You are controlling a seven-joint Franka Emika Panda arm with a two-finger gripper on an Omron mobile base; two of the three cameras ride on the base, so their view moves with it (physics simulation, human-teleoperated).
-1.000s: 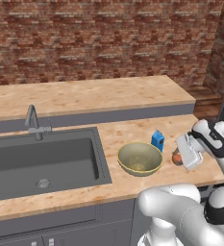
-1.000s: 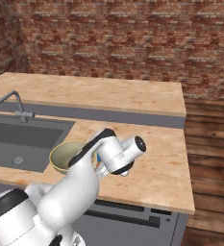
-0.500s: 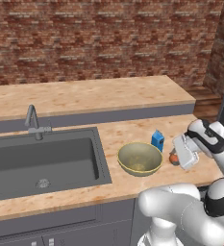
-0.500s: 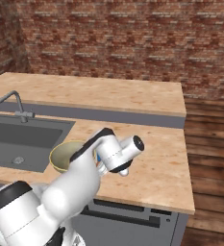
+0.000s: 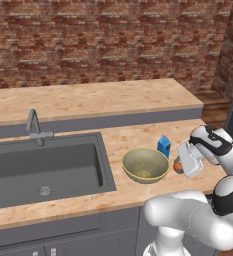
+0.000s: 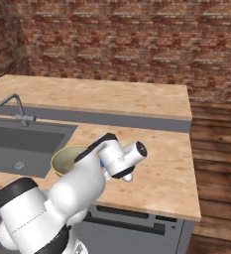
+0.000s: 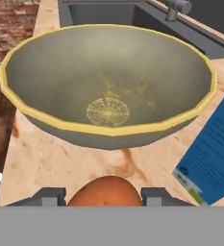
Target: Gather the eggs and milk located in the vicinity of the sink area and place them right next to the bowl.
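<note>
A brown egg (image 7: 104, 192) sits between my gripper's (image 7: 104, 198) two dark finger tips (image 7: 48, 196), and the gripper is shut on it. From the left base view, the gripper (image 5: 180, 164) holds the egg (image 5: 177, 165) low over the counter, just right of the olive-yellow bowl (image 5: 145, 165). The bowl (image 7: 108, 81) is empty and lies close ahead of the egg. The blue milk carton (image 5: 163, 146) stands behind the bowl's right side; in the hand view, the milk (image 7: 214, 153) is at the right. The dark sink (image 5: 43, 165) lies left of the bowl.
A grey curved tap (image 5: 34, 125) stands behind the sink. A raised wooden counter (image 5: 98, 100) runs along the brick wall. The counter's right edge (image 6: 194, 198) drops to a wooden floor. My white arm (image 6: 82, 183) covers part of the bowl (image 6: 65, 159).
The gripper has come slightly down and left with the egg, closer to the bowl. The bowl and milk have not moved.
</note>
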